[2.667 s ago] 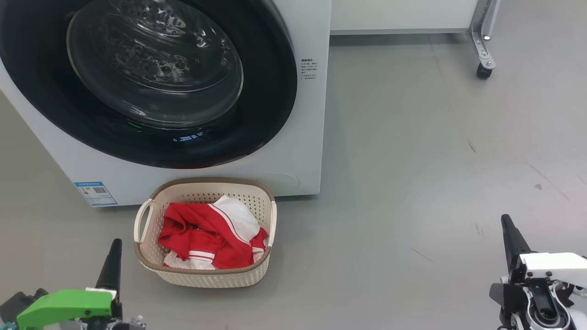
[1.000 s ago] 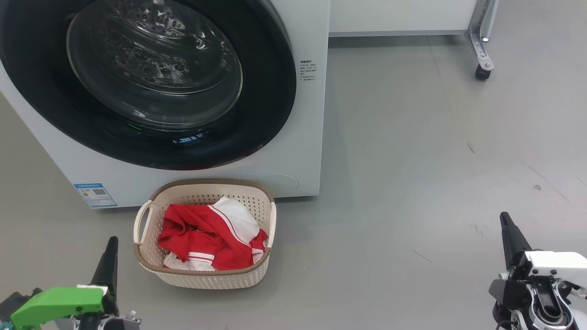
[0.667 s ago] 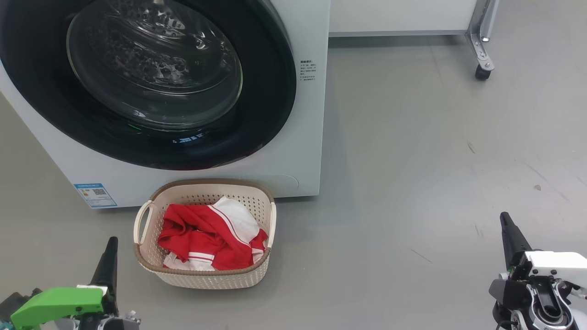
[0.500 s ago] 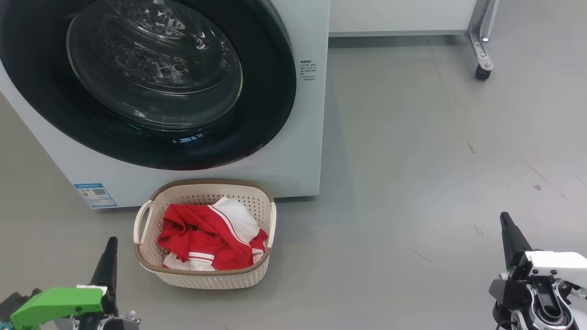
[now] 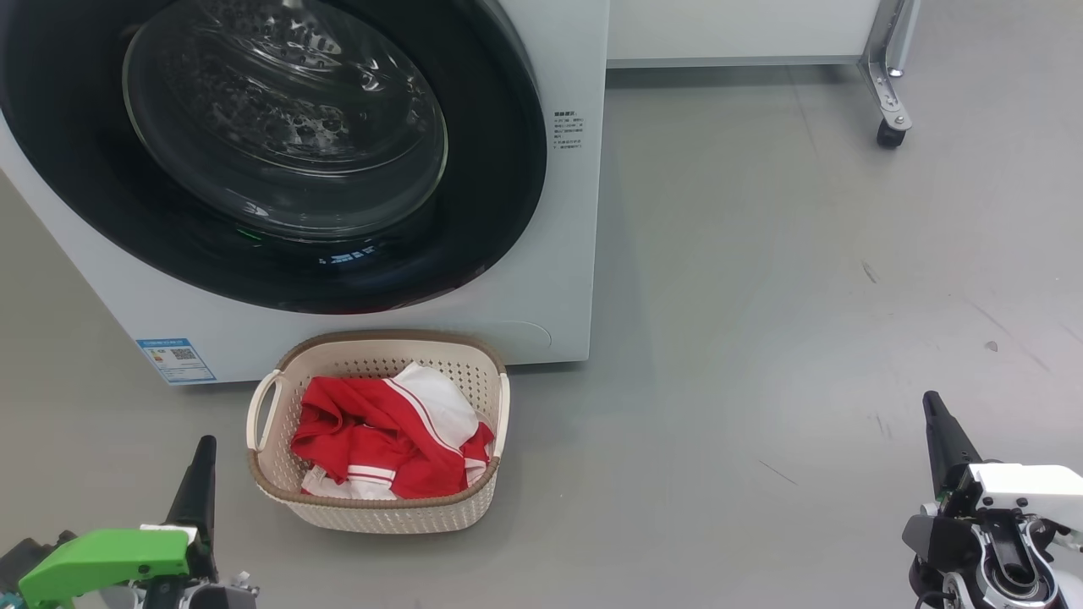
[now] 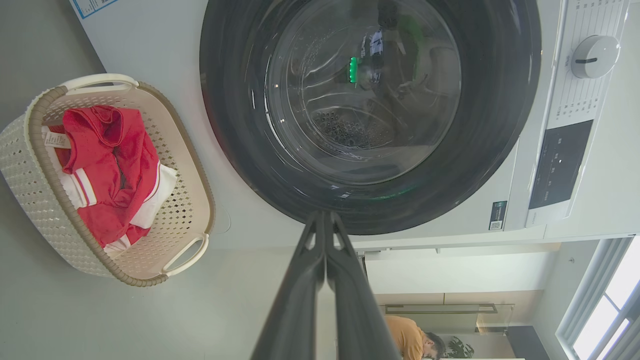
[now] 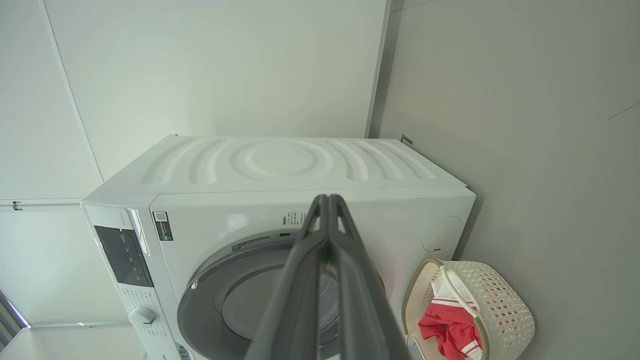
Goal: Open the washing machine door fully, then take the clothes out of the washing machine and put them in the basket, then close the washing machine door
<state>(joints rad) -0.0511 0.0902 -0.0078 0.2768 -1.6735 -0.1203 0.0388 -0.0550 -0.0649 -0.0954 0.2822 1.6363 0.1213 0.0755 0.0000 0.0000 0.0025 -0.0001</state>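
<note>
Head view: left claw (image 5: 206,445) and right claw (image 5: 932,401) hang low over the grey floor (image 5: 761,296), fingers pressed together (nothing held). Beyond them the clothes (image 5: 381,440) lie inside the basket (image 5: 398,514), which sits just before the washing machine (image 5: 554,254). The washing machine door (image 5: 482,211) is closed.

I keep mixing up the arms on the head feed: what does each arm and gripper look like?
The left gripper has long, tapering black fingers above a bright green cover. The right gripper has the same fingers but a white cover, over black parts and a round metal-rimmed joint. Close up, the fingers are dark grey with slim openings near the tips.
</note>
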